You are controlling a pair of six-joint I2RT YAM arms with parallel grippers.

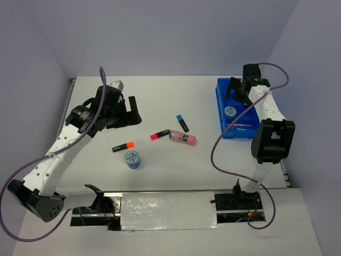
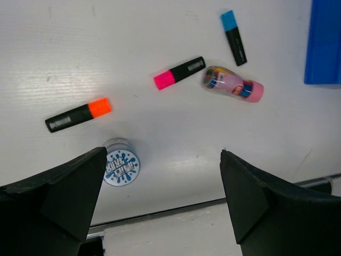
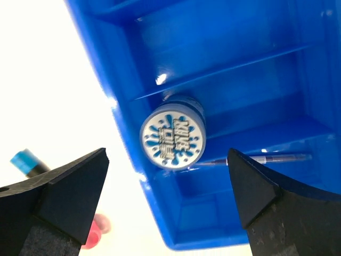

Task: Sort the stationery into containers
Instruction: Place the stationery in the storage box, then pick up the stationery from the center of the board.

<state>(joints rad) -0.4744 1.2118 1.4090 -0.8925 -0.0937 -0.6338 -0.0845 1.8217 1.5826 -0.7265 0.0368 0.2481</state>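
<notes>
White table (image 1: 160, 96): the blue tray (image 3: 240, 32) at its right holds one splash-printed disc (image 3: 172, 137), lettering unreadable, beside a thin pen (image 3: 266, 158). The other disc (image 2: 121, 166), highlighters (image 2: 179, 73) and pink tube (image 2: 234, 85) lie mid-table. The left gripper (image 2: 162, 154) and right gripper (image 3: 167, 154) gape wide, empty

White table (image 1: 170, 101) boxed by pale (faintly lilac) walls (image 1: 160, 37).

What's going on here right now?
Sorting is partway. The right gripper hangs open over the tray, which holds one disc and a pen. The left gripper hangs open above the table, over the loose items: second disc, tube, orange highlighter, pink highlighter, blue highlighter. Neither holds anything.
</notes>
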